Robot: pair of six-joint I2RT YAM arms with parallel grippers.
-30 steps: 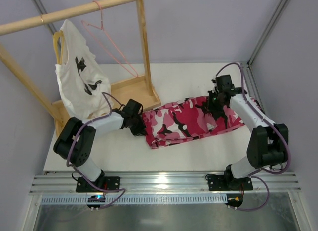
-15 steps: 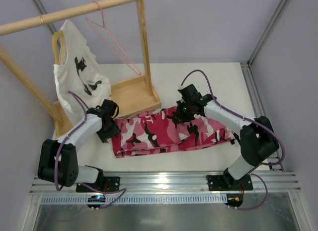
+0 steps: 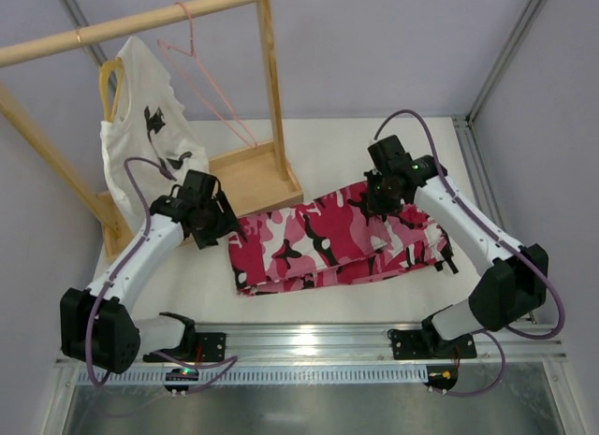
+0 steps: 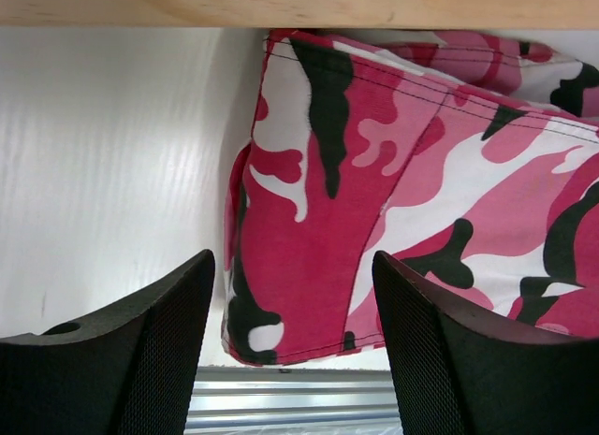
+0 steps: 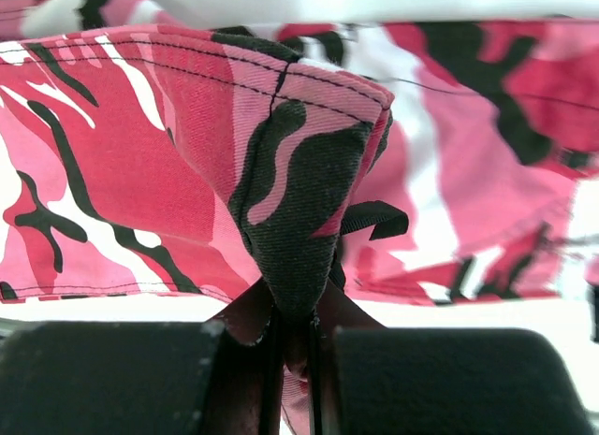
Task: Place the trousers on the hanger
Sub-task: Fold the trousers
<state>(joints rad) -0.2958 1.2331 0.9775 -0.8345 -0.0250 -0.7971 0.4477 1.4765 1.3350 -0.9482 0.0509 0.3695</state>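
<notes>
The right gripper clamps a fold of the trousers, apparently for lifting, while the left gripper gapes empty beside them.

A robotics lab test cell; a white table is boxed in by plain lilac-grey walls on metal frame struts. The left arm and right arm, cables looped along them, are bolted to an aluminium rail at the table's near edge; a wooden clothes rack stands at the back
</notes>
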